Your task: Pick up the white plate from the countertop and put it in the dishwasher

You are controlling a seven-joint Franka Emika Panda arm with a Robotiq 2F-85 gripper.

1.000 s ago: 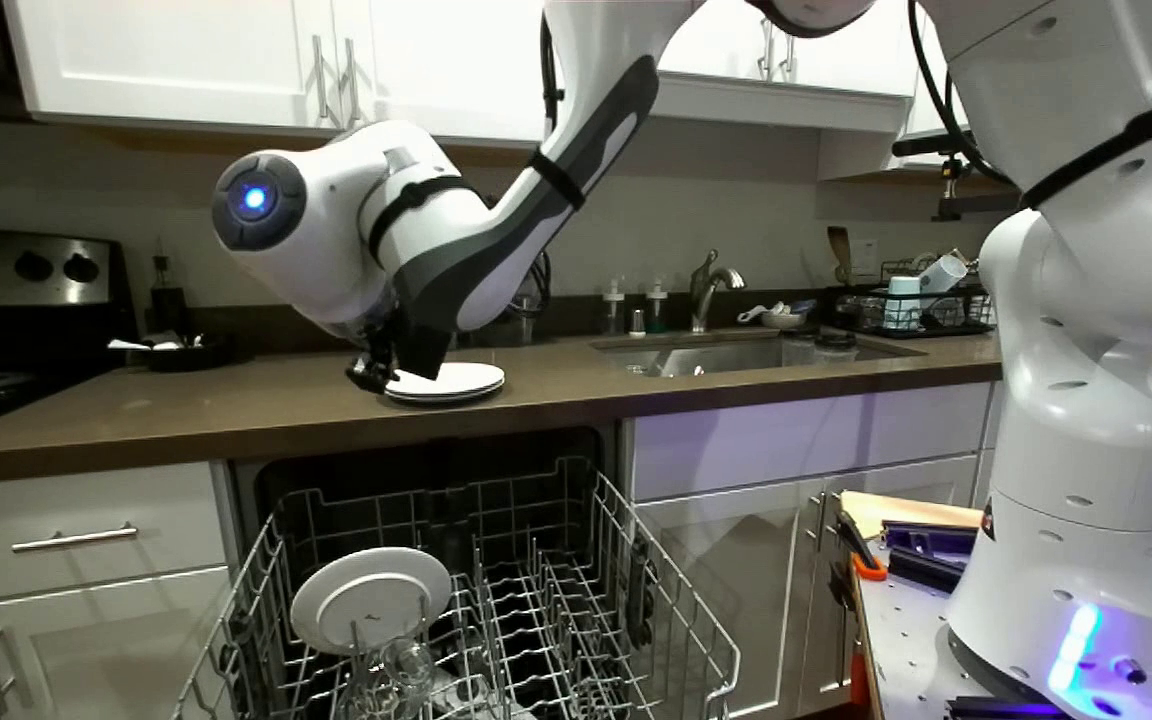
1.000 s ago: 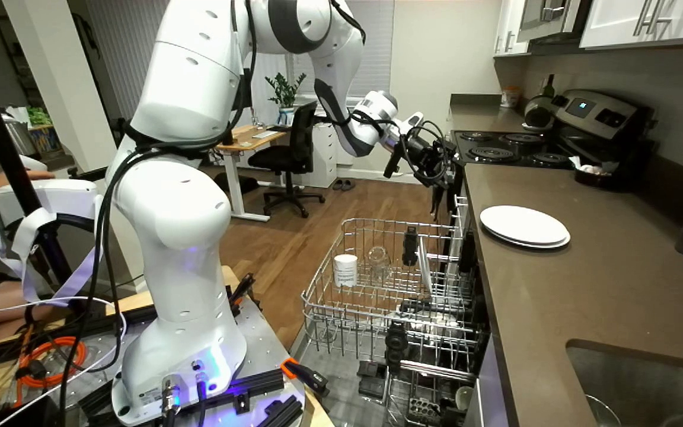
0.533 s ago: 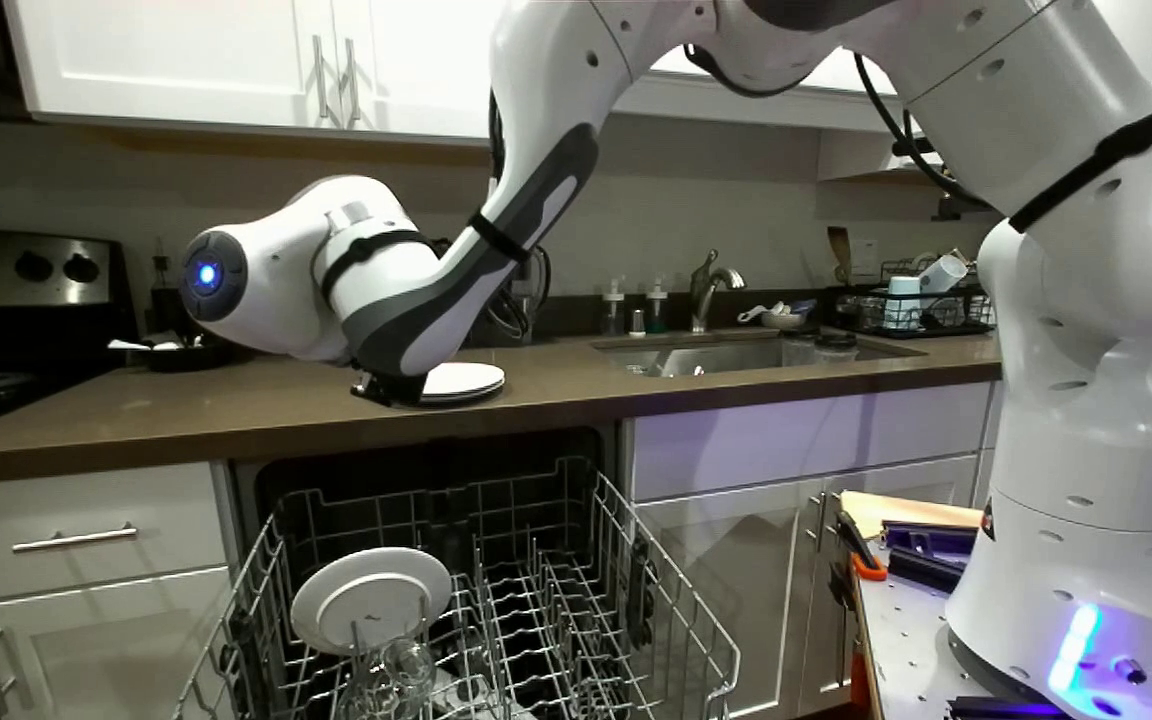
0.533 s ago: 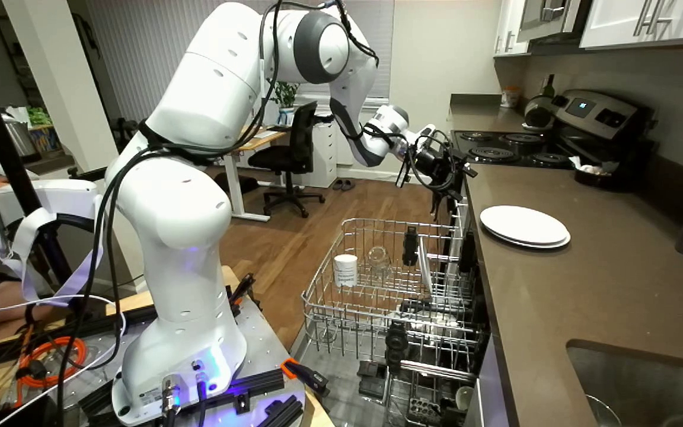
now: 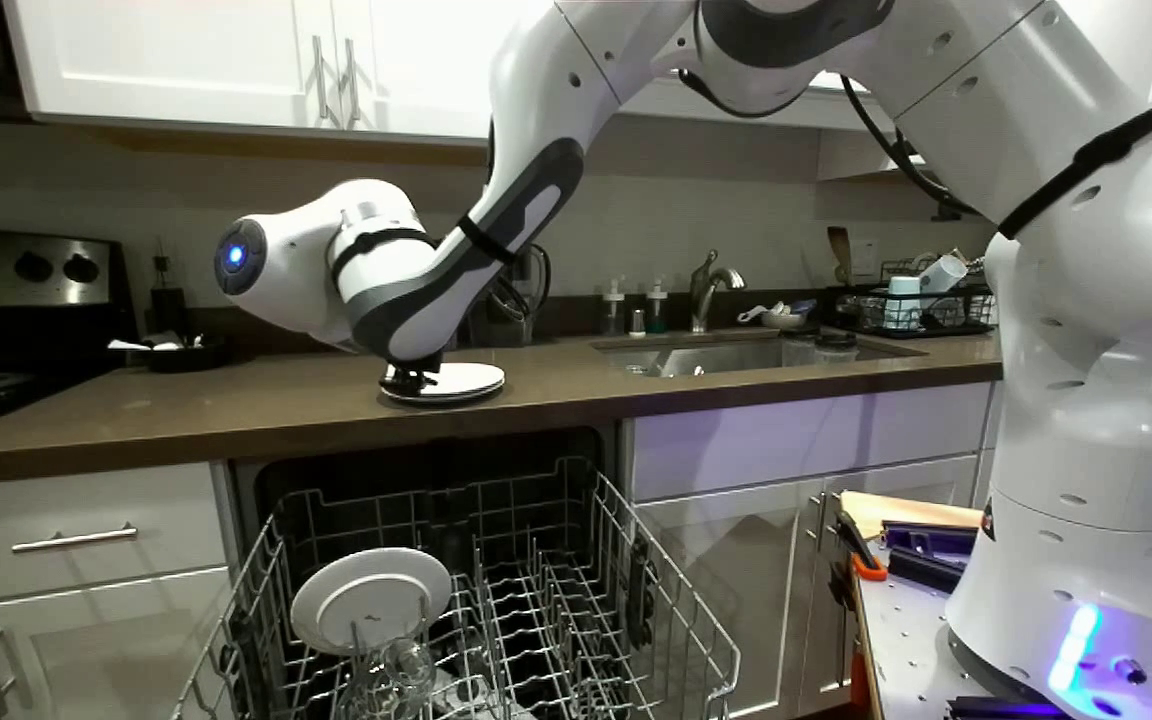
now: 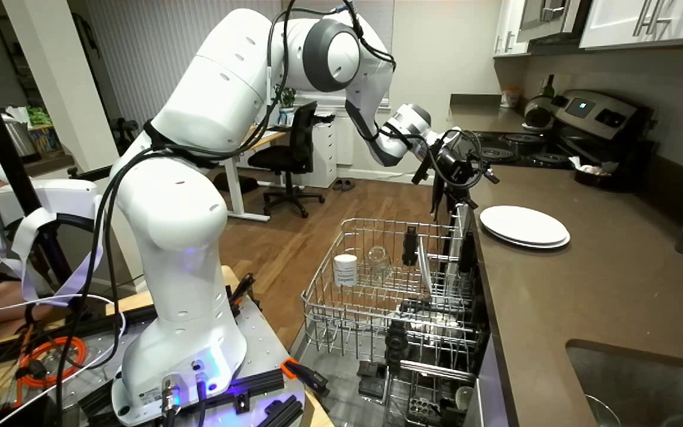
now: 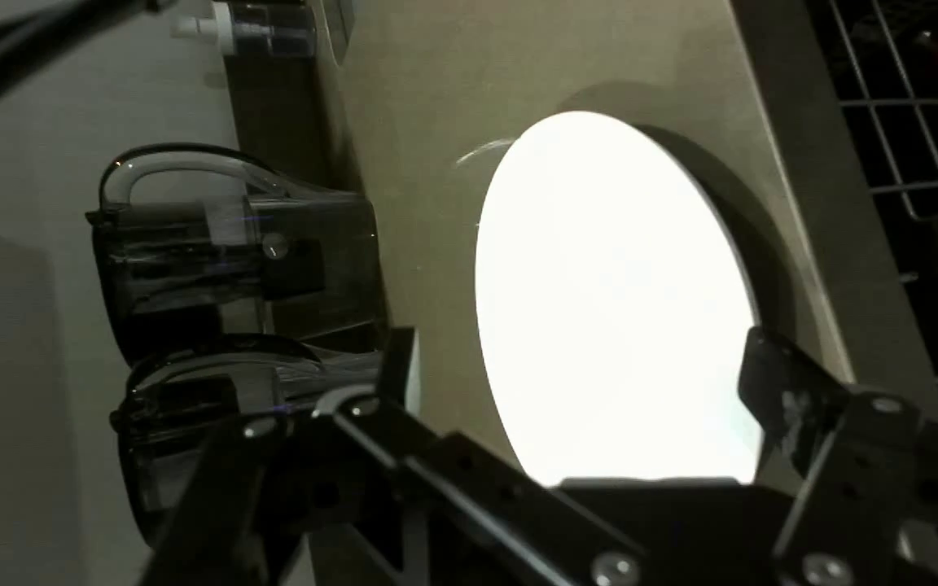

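Note:
The white plate [image 6: 524, 224] lies flat on the brown countertop [image 6: 608, 279], on top of another plate, near the front edge. It also shows in an exterior view [image 5: 468, 377] and in the wrist view [image 7: 615, 301], where it is overexposed. My gripper [image 7: 581, 374] is open and empty, at the stove-side end of the plate. Its fingers stand on either side of the plate's near end; one overlaps the front rim in view. I cannot tell if it touches. The gripper also shows in both exterior views [image 5: 410, 380] [image 6: 481, 190]. The dishwasher [image 5: 526, 455] is open below, with its wire rack pulled out.
In the rack, a ringed white dish [image 5: 371, 600] stands tilted beside clear glasses [image 5: 398, 675] and a white cup [image 6: 345, 271]. Clear pitchers [image 7: 233, 260] stand at the wall behind the plate. The sink [image 5: 736, 352] and stove [image 6: 495, 151] flank this counter stretch.
My gripper has come down a little and moved closer to the plates, at their stove-side end. The plates and the rack have not moved.

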